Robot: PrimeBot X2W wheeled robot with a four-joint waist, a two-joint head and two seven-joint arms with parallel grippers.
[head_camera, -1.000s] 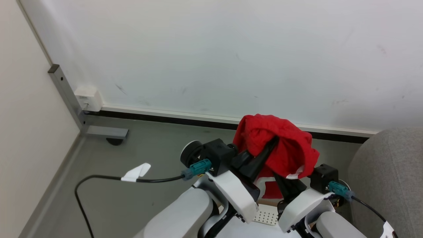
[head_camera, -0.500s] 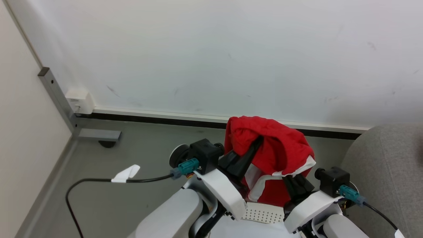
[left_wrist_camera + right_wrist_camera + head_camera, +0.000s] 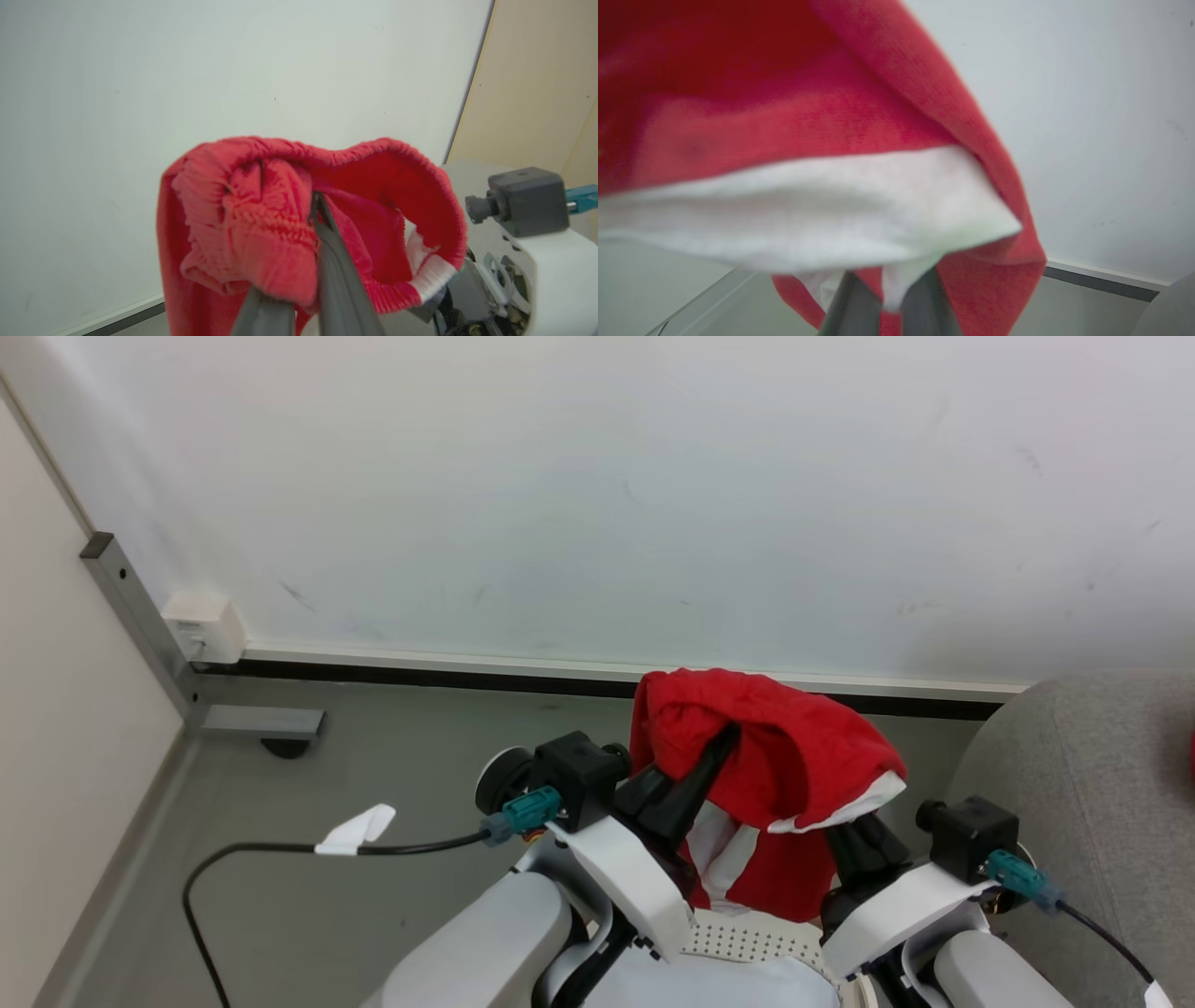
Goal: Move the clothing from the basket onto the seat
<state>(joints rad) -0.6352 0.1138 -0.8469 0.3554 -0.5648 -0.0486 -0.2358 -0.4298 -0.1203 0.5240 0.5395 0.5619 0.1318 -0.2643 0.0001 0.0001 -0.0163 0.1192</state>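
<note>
With the left gripper (image 3: pixel 318 210) and right gripper (image 3: pixel 888 298) both pinched shut on the red garment (image 3: pixel 794 747) above the basket (image 3: pixel 747 945) at 6 o'clock, lift its hanging hem clear, then swing toward the seat (image 3: pixel 1074 784) at 3 o'clock.

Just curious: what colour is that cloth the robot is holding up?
Red cloth with a white edge band; best seen in the head view.
</note>
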